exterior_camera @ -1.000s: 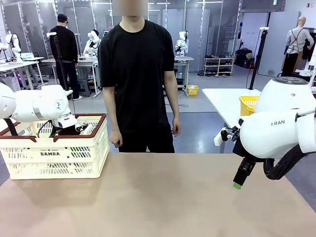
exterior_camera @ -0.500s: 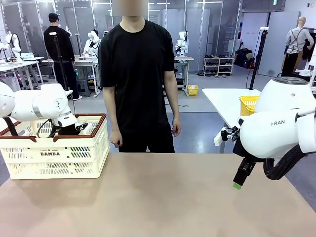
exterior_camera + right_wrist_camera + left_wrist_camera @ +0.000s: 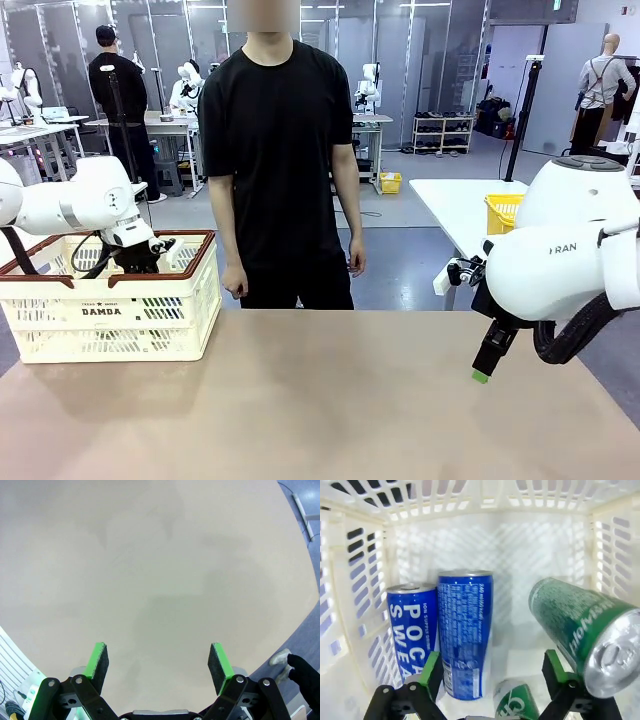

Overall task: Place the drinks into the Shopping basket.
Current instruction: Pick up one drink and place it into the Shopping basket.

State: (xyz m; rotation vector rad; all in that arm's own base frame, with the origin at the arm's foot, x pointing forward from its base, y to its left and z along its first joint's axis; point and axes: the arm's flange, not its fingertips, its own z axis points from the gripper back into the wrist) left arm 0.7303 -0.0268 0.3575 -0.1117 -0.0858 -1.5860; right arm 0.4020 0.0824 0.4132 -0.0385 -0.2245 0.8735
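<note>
Left gripper hangs open above blue metal cans inside the cream slotted basket; right gripper open too; best lift straight up, clear of the rim.

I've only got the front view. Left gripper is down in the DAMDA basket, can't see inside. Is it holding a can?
Observer: No. In the left wrist view the left gripper is open, nothing between its pads.
Operator: How many cans are in there?
Observer: Two blue cans side by side, one green can beside them, and part of another green can at the bottom edge.
Operator: Right side?
Observer: The right gripper is open above bare table.
</note>
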